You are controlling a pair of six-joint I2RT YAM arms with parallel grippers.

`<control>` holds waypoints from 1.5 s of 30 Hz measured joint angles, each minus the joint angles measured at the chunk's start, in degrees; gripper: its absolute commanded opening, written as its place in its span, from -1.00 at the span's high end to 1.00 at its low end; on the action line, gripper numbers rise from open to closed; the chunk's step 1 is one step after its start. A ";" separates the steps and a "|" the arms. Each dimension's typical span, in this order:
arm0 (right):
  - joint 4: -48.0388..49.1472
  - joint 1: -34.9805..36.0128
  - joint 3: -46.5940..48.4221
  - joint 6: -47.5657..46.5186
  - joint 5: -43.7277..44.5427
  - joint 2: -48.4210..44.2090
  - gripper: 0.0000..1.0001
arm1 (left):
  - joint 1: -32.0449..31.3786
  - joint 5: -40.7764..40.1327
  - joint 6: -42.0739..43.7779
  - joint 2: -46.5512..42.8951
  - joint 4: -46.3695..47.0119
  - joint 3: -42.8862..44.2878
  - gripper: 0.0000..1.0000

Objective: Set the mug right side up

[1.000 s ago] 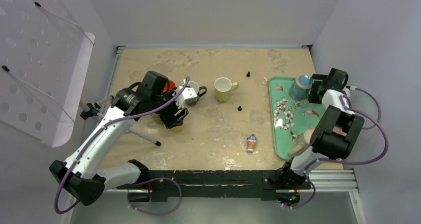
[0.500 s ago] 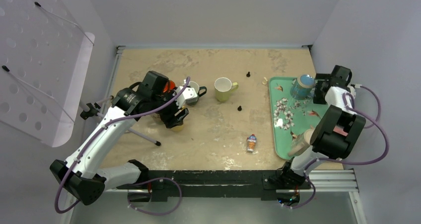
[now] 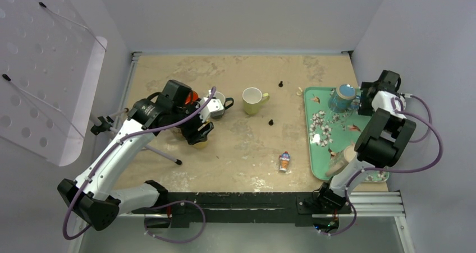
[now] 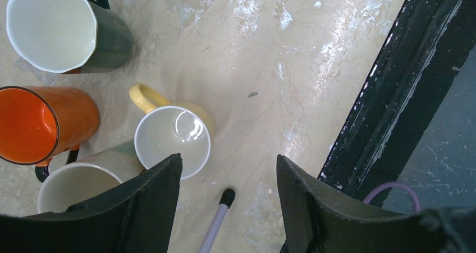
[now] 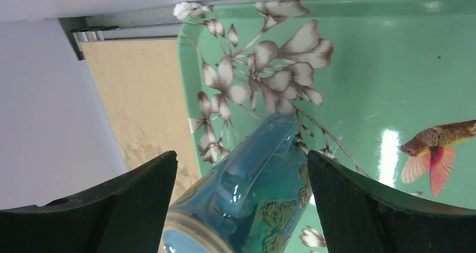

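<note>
Finds the mug (image 3: 342, 98) standing at the far end of the tray (image 5: 393, 56), between released jaws of the right gripper (image 5: 241, 163). Shows the left gripper (image 4: 227, 166) agape too, empty, above a yellow cup (image 4: 174, 143).

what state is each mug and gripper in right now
blue mug: standing on the tray, not gripped, upper end unclear
pale green mug: mouth up
dark mug: mouth up
orange mug: mouth up
yellow mug: mouth up
cream mug: mouth up
left gripper: open, empty
right gripper: open, either side of blue mug
</note>
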 measured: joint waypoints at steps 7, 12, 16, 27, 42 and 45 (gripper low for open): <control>-0.94 0.00 2.14 -1.55 -0.04 2.62 -0.71 | 0.02 -0.02 -0.02 0.76 0.02 -0.02 -0.33; -0.50 0.00 2.16 -2.05 -0.59 3.78 -0.66 | 0.02 -0.02 -0.02 0.92 0.00 0.00 -0.33; -0.33 0.15 2.16 -2.91 -0.92 5.35 -0.59 | 0.02 0.00 -0.02 0.94 0.00 -0.02 -0.33; 0.11 0.66 2.49 -3.48 -2.43 5.68 0.08 | 0.02 -0.02 0.00 0.94 0.00 0.00 -0.33; 9.53 1.20 -3.74 -12.55 -9.73 0.22 1.00 | 0.07 -0.02 0.00 0.94 0.00 0.00 -0.32; 11.04 2.64 -5.20 -18.73 -12.00 -2.43 1.00 | 0.07 -0.04 -0.02 0.94 -0.02 0.00 -0.33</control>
